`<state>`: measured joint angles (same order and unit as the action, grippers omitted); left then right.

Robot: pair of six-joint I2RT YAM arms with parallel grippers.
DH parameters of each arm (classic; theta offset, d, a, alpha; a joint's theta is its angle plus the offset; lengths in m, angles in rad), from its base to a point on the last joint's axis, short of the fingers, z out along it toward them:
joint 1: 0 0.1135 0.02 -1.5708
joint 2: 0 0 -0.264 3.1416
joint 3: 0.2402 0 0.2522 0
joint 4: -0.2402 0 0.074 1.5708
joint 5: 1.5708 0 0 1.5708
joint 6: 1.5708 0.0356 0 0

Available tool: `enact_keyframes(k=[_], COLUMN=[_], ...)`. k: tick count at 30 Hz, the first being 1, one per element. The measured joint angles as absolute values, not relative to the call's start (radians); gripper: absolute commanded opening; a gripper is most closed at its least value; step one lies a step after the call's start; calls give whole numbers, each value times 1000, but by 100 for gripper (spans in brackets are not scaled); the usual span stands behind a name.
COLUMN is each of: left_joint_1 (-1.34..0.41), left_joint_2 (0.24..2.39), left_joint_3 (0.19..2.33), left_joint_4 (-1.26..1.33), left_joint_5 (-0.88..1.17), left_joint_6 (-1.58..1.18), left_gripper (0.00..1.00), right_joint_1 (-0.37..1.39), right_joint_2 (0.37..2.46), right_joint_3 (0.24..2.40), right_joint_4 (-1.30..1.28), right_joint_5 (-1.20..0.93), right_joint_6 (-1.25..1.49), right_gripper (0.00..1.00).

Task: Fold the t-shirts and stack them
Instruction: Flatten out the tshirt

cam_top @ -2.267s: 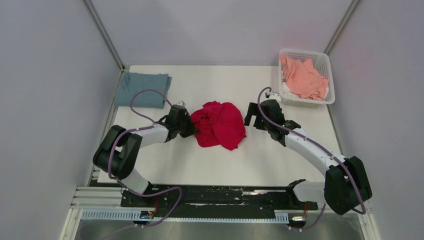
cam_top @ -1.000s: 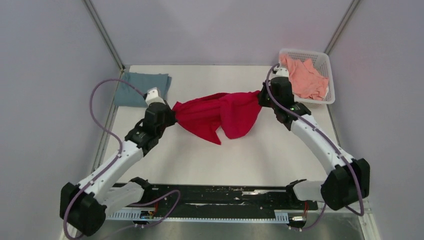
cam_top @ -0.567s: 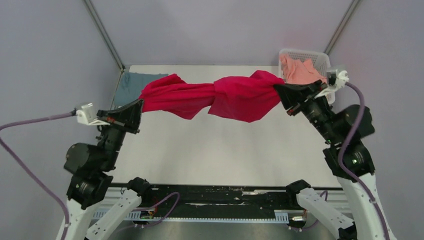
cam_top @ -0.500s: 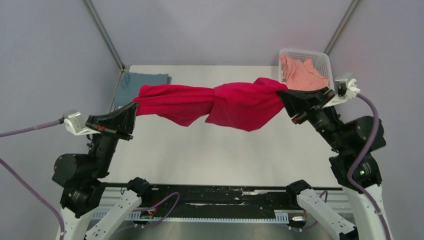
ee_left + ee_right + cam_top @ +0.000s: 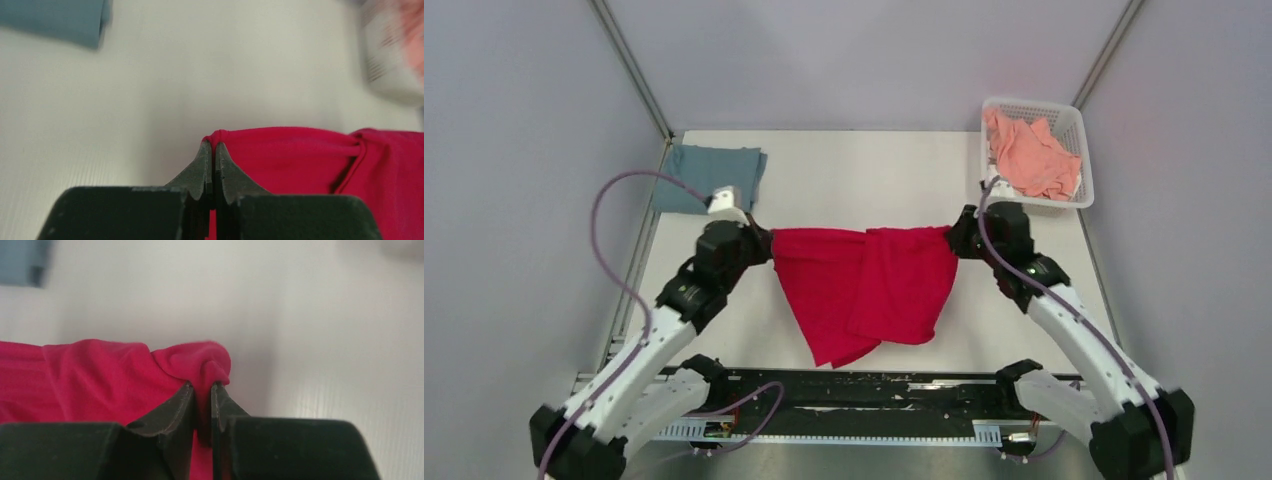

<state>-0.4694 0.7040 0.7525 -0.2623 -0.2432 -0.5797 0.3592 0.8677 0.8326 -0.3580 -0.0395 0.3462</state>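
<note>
The crimson red t-shirt (image 5: 864, 285) is held spread between both grippers, its top edge taut and its lower part draped on the table toward the near edge. My left gripper (image 5: 767, 243) is shut on the shirt's left corner (image 5: 235, 137). On the right corner (image 5: 210, 360) my right gripper (image 5: 954, 240) pinches a bunched fold, its jaws slightly apart with cloth filling the gap. The dusty blue-grey t-shirt (image 5: 709, 178) lies folded at the table's far left. The salmon pink t-shirt (image 5: 1029, 155) sits crumpled in the basket.
A white mesh basket (image 5: 1034, 105) stands at the far right corner of the white table (image 5: 864, 170). Grey walls enclose the table on three sides. The black mounting rail (image 5: 854, 390) runs along the near edge.
Both arms have come down from a high stretch, lowering the red shirt from mid-air toward the table. The shirt now hangs flatter. The right jaws have parted a little.
</note>
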Motion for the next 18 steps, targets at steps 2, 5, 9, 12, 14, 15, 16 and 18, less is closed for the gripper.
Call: enact_keyframes(k=[2,5,9,12,14,15,16,18], left_joint_1=[-469,-466,-448,-442,-437,-436,-433,-429], left_joint_2=[857,1155,1503,1623,1666,1674,1677,1678], left_joint_3=[665,612,746,896,941,944,944,942], left_joint_4=[-242,-234,-269,-253,-234,-229,-230,-231], left_joint_5=[-246,-248,-260,-270,-271,-271,-270,-266], left_joint_6=[-608,-645,-677,-687,-692,-694,-695,-699], left_gripper=[0,0,0,0,0,0,0,0], right_joint_1=[356,355,354,374,419,447,489,566], right_joint_2=[1012,1229,1422,1453,1439,1429,1411,1377], right_joint_3=[771,756,834,907,937,942,942,942], right_joint_4=[-366,-389,-410,-413,-413,-413,-414,-423], right_joint_5=[54,167,245,276,308,317,329,338], right_joint_6=[357,364,372,366,363,362,362,366], right_gripper=[28,63,82,88,89,90,90,90])
